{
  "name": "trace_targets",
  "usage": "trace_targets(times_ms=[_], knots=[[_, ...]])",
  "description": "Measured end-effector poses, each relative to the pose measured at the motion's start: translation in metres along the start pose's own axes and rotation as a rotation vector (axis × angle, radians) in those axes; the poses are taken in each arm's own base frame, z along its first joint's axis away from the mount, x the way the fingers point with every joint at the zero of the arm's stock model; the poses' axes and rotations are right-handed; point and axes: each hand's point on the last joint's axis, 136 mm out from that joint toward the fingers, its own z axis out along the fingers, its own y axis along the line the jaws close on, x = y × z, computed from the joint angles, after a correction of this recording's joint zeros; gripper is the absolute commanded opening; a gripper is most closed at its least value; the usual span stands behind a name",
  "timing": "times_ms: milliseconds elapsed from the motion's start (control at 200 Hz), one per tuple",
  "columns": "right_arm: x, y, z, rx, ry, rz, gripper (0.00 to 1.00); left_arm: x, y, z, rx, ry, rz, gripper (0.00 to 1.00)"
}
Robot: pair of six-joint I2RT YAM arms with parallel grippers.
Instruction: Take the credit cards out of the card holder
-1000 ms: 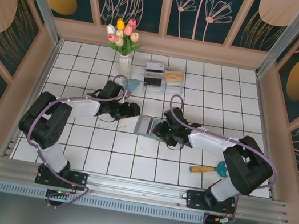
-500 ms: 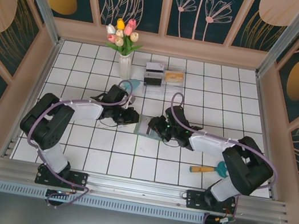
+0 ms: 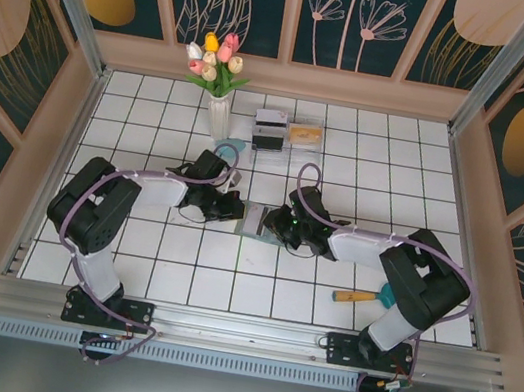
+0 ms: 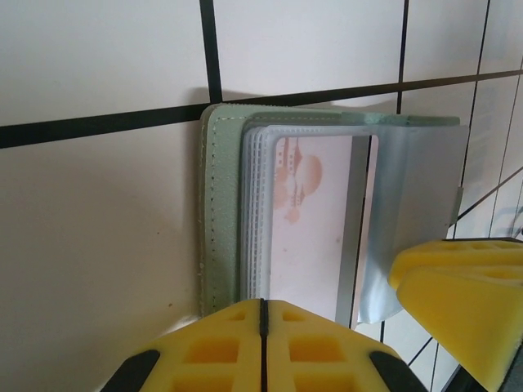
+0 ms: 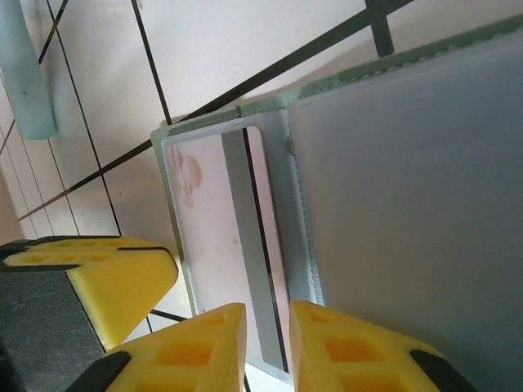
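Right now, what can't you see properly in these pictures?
- Top view: card holder, too small to count its cards.
- Left wrist: card's near edge, behind the left fingers.
- Right wrist: whether the right fingers pinch the card; card holder cut off at the right edge.

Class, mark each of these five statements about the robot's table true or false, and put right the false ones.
1. The card holder lies open on the tiled table. True.
2. A whitish card with a reddish print shows inside it. True.
3. The tulip vase has tipped over. False: it stands upright at the far side of the table.
4. The left claw is spread wide. False: its fingers are pressed together.
5. The wooden-handled tool touches the vase. False: it lies well apart from it, near the right arm.
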Motion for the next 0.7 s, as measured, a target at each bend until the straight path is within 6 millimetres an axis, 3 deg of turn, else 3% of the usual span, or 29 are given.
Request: trace_targets(times_ms=[190, 701], knots=[[-0.004, -0.001, 0.003, 0.006, -0.002, -0.015, 0.17, -0.003, -0.008, 0.000, 0.009, -0.001, 0.019, 0.04], [-0.003, -0.006, 0.010, 0.024, 0.010, -0.032, 0.17, -0.007, -0.005, 0.000, -0.008, -0.020, 0.018, 0.04]])
